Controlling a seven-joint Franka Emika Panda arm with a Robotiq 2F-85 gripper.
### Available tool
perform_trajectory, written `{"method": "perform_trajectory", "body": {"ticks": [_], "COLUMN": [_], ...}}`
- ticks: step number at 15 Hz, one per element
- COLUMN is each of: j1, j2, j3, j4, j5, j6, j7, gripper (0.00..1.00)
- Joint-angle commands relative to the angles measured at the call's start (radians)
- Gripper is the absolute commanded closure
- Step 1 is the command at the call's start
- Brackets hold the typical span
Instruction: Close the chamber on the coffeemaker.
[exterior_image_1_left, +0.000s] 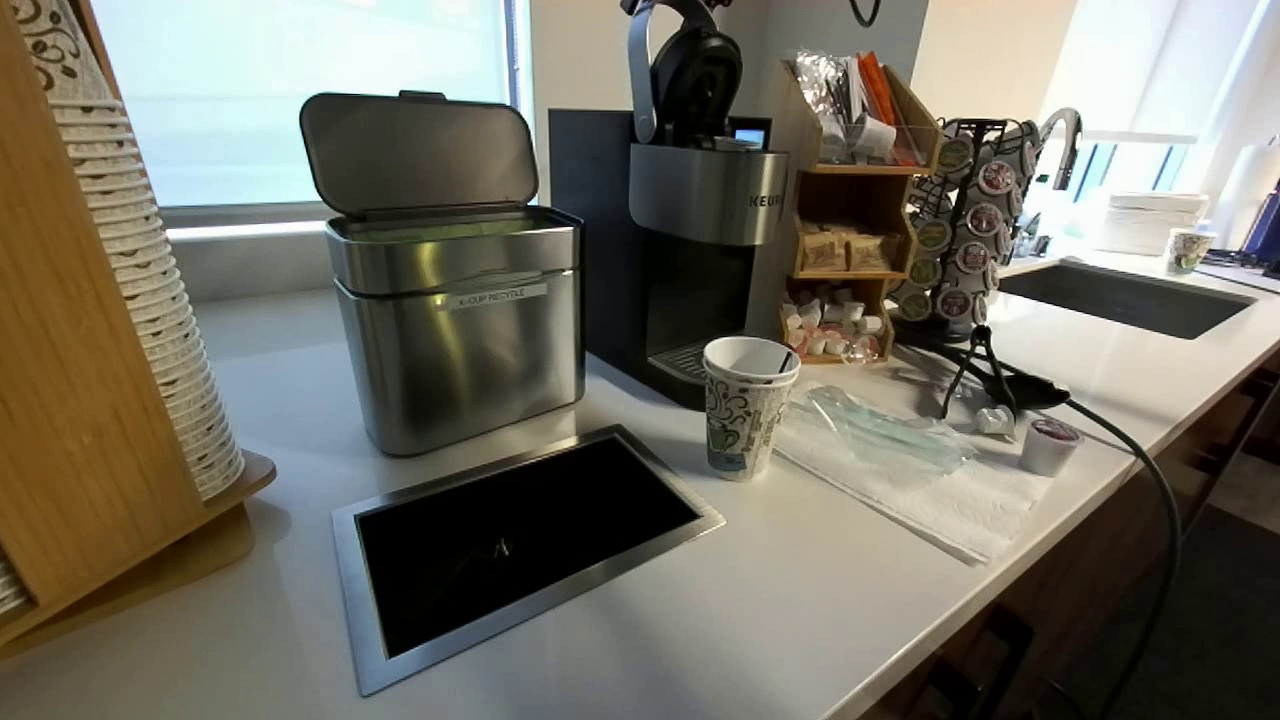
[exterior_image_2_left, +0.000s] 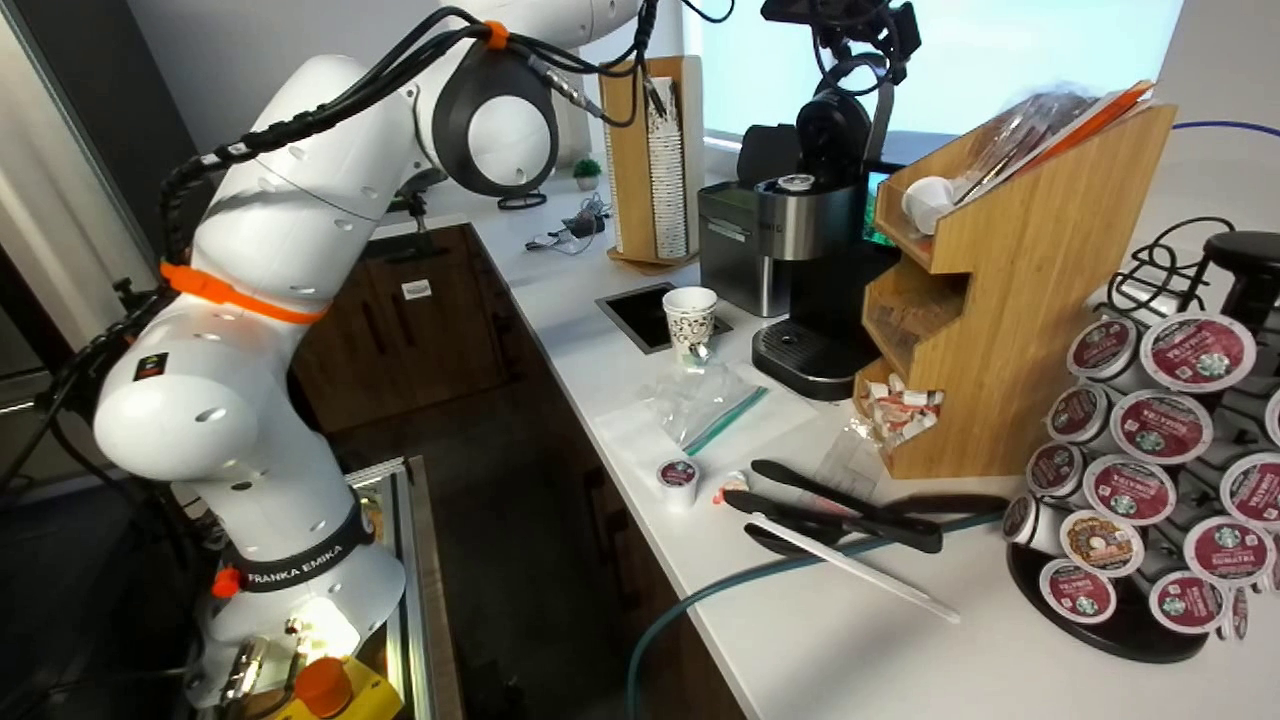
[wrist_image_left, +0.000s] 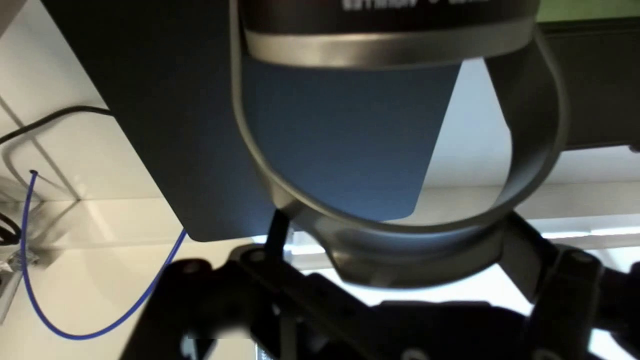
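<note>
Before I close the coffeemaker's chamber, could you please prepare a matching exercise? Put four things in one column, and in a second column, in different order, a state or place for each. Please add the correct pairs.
Things
1. Chamber of the coffeemaker
2. Metal bin
3. Paper cups near the coffeemaker
4. Plastic bag

States and places
A. Bearing a recycling label
B. Lying on paper towel
C. Swung up, not yet closed
D. One inside another, upright on the counter

Correct pairs: 1-C, 2-A, 3-D, 4-B

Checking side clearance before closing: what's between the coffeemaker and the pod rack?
A wooden shelf stands between the coffeemaker and the pod rack in both exterior views.
</note>
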Motion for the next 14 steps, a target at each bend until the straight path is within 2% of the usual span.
{"method": "perform_trajectory", "body": {"ticks": [1, 8, 14], "j1": [-0.008, 0.009, 0.006], "j2": [-0.05, -0.108, -0.1], "j3": [0.006, 0.024, 0.055], "j4": [-0.02, -0.031, -0.037], "j5": [0.018, 0.022, 0.064], "j6": [-0.19, -0.521, -0.631], "j7": [0.045, 0.036, 0.051], "gripper": [0.0, 0.0, 0.0]}}
